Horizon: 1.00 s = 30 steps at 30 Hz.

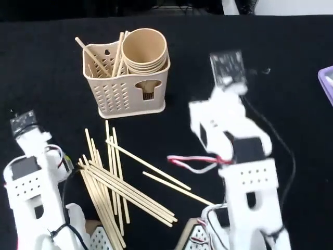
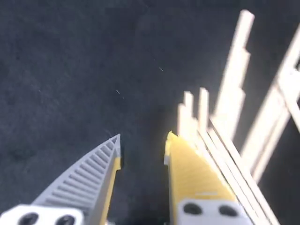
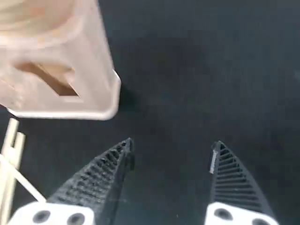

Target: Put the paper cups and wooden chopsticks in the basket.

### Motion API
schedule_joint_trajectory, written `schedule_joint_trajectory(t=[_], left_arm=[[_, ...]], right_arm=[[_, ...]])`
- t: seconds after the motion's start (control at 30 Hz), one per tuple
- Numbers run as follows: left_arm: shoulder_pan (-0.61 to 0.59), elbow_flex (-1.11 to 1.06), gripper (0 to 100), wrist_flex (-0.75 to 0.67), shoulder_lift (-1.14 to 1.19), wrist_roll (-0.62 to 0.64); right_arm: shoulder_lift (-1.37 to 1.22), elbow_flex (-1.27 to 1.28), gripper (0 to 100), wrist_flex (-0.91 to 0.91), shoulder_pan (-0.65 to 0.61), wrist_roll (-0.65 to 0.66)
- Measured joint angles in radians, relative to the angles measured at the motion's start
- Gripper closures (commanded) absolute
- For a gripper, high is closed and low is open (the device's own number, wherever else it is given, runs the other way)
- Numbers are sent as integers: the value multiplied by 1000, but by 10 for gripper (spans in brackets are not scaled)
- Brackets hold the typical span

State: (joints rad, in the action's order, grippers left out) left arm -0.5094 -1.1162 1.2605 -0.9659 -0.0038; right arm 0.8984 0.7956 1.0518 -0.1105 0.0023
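Note:
A beige slotted basket (image 1: pixel 125 86) stands at the back of the black table, with a stack of paper cups (image 1: pixel 145 49) and a few wooden chopsticks (image 1: pixel 99 60) inside it. Several loose chopsticks (image 1: pixel 117 182) lie fanned out in front of the basket. My left arm (image 1: pixel 28 177) is at the front left beside that pile. Its gripper (image 2: pixel 143 143) is open just above the cloth, and the chopstick ends (image 2: pixel 220 126) lie against its yellow finger (image 2: pixel 187 173). My right gripper (image 3: pixel 172 144) is open and holds nothing over bare cloth, near the basket's corner (image 3: pixel 61 79). A chopstick end (image 3: pixel 10 150) shows beside it.
My right arm (image 1: pixel 234 151) stretches from the front right towards the basket's right side. A purple object (image 1: pixel 327 80) sits at the right edge. Bare black cloth lies to the left and right of the basket.

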Motion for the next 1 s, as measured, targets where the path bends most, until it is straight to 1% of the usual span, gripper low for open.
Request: schedule_joint_trajectory(t=[0.1, 0.17, 0.27, 0.4, 0.57, 0.77, 0.93, 1.0], left_arm=[[81, 40, 839, 106, 0, 2], [130, 46, 823, 126, 0, 6], [186, 34, 766, 109, 0, 78], [267, -66, 762, 26, 0, 207], [321, -147, 762, -72, 0, 247], [330, -279, 762, -269, -17, 253], [330, -290, 764, -287, -15, 259], [331, -290, 795, -287, -15, 259]], right_arm=[[98, 207, 737, -80, 15, 0], [155, 341, 737, -150, 17, -5], [229, 508, 737, -258, 17, -6], [310, 626, 737, -293, 17, -6], [371, 681, 737, -302, 17, -6], [381, 681, 737, -305, 17, -6], [381, 681, 737, -305, 17, -6], [381, 681, 737, -305, 17, -6]])
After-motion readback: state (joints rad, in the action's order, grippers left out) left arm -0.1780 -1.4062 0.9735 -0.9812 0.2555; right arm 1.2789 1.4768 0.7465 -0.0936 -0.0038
